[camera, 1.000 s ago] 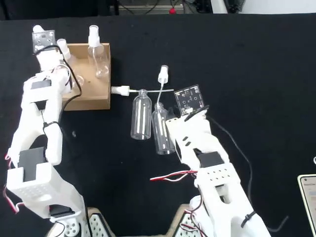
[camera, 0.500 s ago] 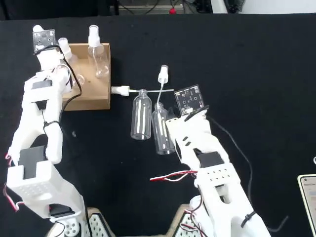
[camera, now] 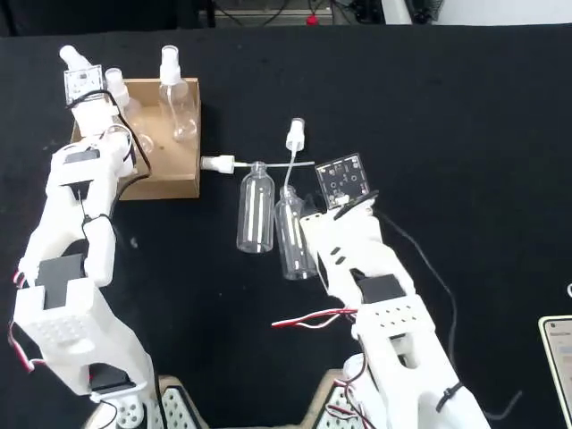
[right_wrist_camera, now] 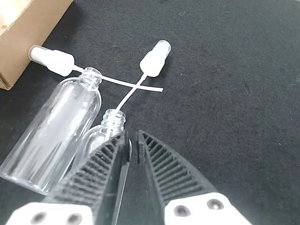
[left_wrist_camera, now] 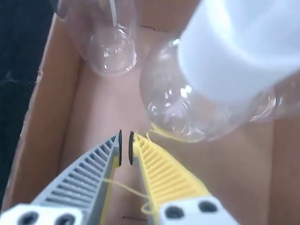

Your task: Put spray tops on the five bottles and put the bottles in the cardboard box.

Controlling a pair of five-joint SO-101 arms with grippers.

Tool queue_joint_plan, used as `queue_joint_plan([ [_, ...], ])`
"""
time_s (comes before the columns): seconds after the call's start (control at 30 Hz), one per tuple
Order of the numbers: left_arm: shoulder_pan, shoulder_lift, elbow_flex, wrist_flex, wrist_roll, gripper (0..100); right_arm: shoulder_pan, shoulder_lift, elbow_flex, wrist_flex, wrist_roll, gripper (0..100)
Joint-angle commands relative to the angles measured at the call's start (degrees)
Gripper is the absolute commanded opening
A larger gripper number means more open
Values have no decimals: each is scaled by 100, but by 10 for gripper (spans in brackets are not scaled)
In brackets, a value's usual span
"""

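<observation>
As two clear plastic bottles (camera: 256,210) lie uncapped, my right gripper (right_wrist_camera: 133,140) hovers there, jaws together; left gripper (left_wrist_camera: 124,140), jaws together, empty, over brown cardboard box (camera: 165,174).

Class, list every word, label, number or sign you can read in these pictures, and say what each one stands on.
No text can be read in any view.
Clear bottles: no labels.
Cardboard box: plain, no print to be seen.
Flat white object at the table's right edge: faint marks, too small to read.
</observation>
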Motion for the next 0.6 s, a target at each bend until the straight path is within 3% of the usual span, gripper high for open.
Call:
queue_joint_plan([
  [0.0, 145, -44, -418, -105, 53, 51, 88, -75, -92, -149, 9, 32],
  [0.57, 303, -35, -382, -387, 44, 51, 88, -75, -92, -149, 9, 32],
])
